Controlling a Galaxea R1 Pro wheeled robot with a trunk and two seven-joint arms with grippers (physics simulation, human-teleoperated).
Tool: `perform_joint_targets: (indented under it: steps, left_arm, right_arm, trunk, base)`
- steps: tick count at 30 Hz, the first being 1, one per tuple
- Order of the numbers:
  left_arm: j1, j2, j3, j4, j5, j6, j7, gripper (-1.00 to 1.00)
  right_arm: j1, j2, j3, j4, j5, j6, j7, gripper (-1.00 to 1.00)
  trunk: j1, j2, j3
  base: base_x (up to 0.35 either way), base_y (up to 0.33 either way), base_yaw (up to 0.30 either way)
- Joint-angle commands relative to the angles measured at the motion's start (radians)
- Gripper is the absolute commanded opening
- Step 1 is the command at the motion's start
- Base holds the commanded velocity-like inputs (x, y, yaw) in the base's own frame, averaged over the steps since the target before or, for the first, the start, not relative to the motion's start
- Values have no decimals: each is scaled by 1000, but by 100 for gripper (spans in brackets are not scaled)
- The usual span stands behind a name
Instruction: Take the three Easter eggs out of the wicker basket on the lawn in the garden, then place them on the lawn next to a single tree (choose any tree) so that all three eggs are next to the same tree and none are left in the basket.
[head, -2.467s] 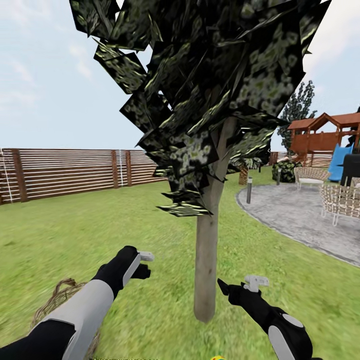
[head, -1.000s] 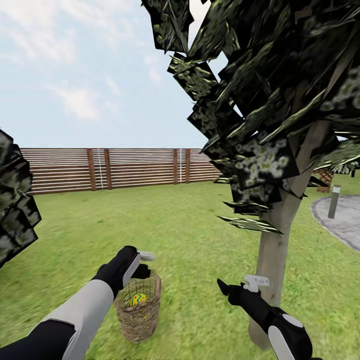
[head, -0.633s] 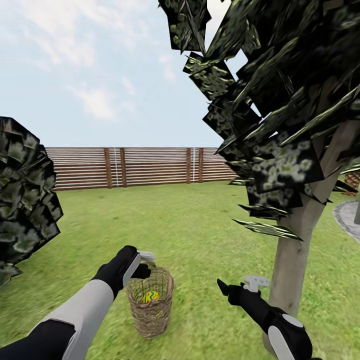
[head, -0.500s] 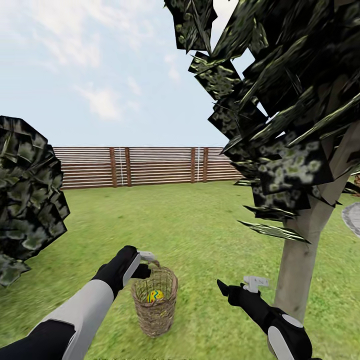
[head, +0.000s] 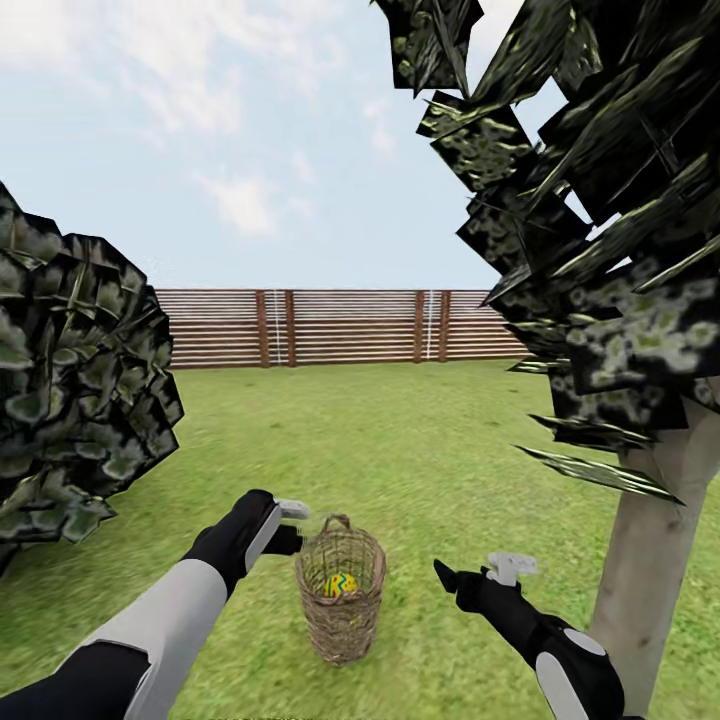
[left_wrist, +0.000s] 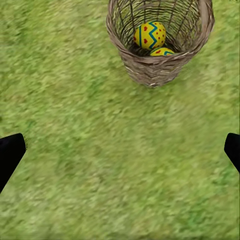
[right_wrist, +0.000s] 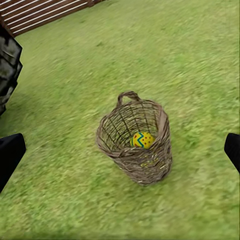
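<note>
Inside wicker basket (left_wrist: 160, 65), two Easter eggs (left_wrist: 150, 34), wrist-side.

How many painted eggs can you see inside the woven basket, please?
2: one whole yellow zigzag-banded egg, another partly hidden behind the brown wicker basket's rim. More may lie concealed.

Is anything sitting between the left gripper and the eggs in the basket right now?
Nothing visible apart from the basket's own wall. The left gripper, open, hangs beside the wicker basket, whose top is open. Two Easter eggs lie inside, below the rim.
</note>
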Motion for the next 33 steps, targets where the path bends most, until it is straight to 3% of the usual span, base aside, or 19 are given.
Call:
perform_joint_targets:
  steps: [1,16,24,33]
  left_arm:
    - [-1,1,-5,-2,10,3,8,100]
    - [0,1,-7,-5,10,6,6,100]
    - [0,1,-7,-5,9,7,7,100]
    - [0,1,-7,-5,9,9,7,100]
  right_arm:
    - [0,-1,0,-1,-2,4,0,100]
    - [0,-1,-3,-1,-2,1,8,100]
    - [0,-1,-3,-1,-3,0,11,100]
    - [0,-1,-2,-1,-5,3,13,100]
  trunk:
    - [0,-1,-3]
    - [0,-1,-14]
    - [0,-1,-11]
    - [0,-1,-5]
  base:
    - [91,125,208]
    - [217,236,114]
    - [253,238,-203]
    - [151,58,-267]
